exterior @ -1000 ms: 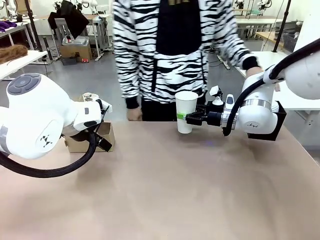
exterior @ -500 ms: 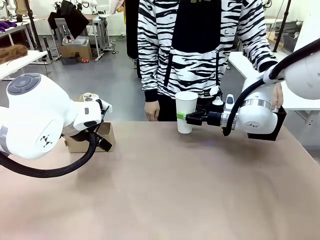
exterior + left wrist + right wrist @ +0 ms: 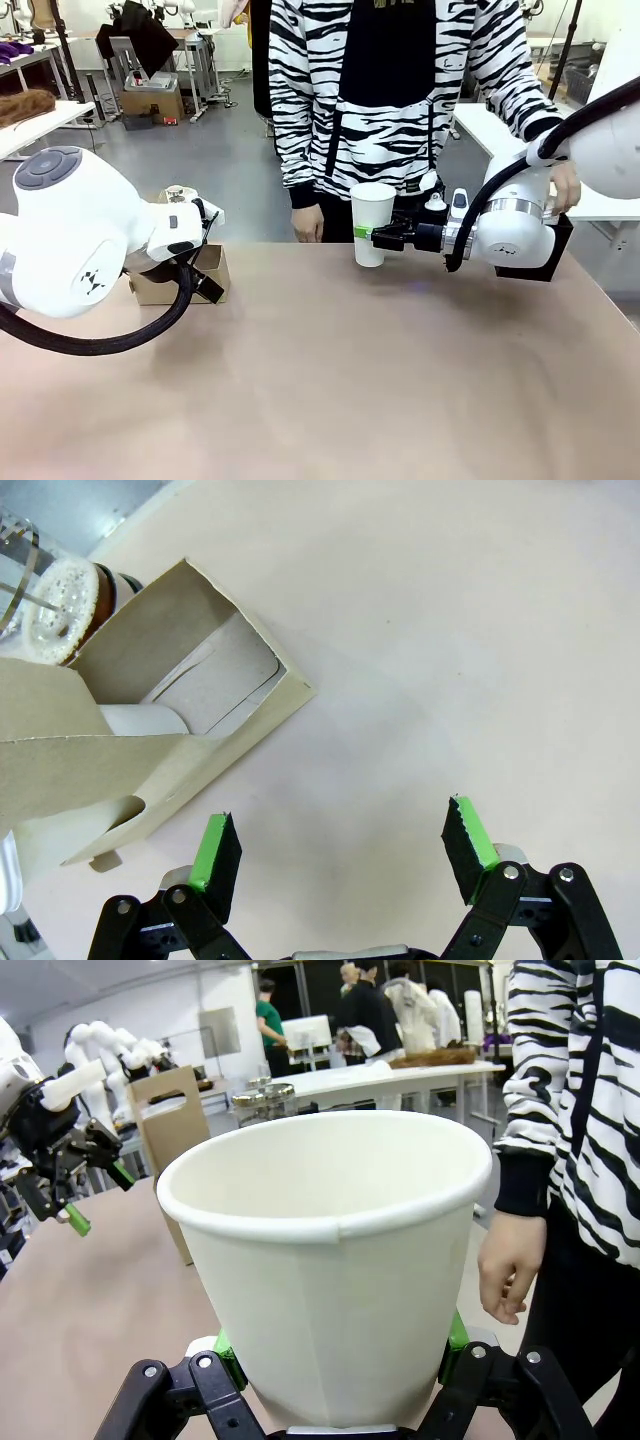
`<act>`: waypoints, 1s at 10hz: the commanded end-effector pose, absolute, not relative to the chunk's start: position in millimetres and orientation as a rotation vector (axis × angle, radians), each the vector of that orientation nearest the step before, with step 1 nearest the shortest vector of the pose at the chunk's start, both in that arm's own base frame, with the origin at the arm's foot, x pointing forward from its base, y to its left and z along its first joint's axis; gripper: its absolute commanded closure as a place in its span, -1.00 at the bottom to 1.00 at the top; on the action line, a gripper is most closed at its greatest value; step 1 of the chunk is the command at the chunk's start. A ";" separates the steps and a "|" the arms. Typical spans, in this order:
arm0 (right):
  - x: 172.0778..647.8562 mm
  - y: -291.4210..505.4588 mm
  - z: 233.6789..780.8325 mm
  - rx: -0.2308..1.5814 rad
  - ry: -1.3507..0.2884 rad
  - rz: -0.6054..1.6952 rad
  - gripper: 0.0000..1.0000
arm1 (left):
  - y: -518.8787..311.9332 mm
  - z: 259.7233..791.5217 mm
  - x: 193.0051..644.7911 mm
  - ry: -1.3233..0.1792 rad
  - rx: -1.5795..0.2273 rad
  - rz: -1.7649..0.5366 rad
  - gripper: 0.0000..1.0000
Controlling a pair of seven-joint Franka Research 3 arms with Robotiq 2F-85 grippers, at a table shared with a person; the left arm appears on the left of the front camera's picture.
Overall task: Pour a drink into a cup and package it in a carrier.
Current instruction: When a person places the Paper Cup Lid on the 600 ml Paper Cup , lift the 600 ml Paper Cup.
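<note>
Front view: your right jaws are pinching the cup (image 3: 372, 215) low on its wall, well right of the carrier (image 3: 148, 290). Left jaws are spread, just beside the carrier. Paper cup looks light and crushable, so grip gently near the base.

one cup (image 3: 372, 215), one carrier (image 3: 150, 620), one carafe (image 3: 28, 568), two claws: left claw (image 3: 340, 852), right claw (image 3: 365, 233).
</note>
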State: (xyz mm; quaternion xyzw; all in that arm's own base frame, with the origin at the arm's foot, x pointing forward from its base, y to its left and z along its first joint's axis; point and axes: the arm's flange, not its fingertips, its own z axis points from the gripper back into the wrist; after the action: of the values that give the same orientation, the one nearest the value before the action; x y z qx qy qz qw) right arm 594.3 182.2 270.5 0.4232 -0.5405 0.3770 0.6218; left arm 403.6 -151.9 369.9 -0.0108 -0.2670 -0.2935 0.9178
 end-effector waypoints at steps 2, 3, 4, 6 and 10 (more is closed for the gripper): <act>594.2 183.7 272.6 0.967 -1.224 0.863 -0.63 | -151.7 370.4 403.4 -0.550 -0.025 -0.604 -1.00; 594.2 183.7 272.6 0.967 -1.224 0.863 -0.63 | -151.7 370.4 403.4 -0.550 -0.025 -0.604 -1.00; 594.2 183.7 272.6 0.967 -1.224 0.863 -0.63 | -151.7 370.4 403.4 -0.550 -0.025 -0.604 -1.00; 594.2 183.7 272.6 0.967 -1.224 0.863 -0.63 | -151.7 370.4 403.4 -0.550 -0.025 -0.604 -1.00; 594.2 183.7 272.6 0.967 -1.224 0.863 -0.63 | -151.7 370.4 403.4 -0.550 -0.025 -0.604 -1.00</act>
State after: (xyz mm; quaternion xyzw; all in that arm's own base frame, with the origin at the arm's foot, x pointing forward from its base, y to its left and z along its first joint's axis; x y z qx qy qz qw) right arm 594.3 182.2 270.5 0.4232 -0.5404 0.3770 0.6218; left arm 403.6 -151.9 369.9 -0.0108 -0.2670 -0.2935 0.9178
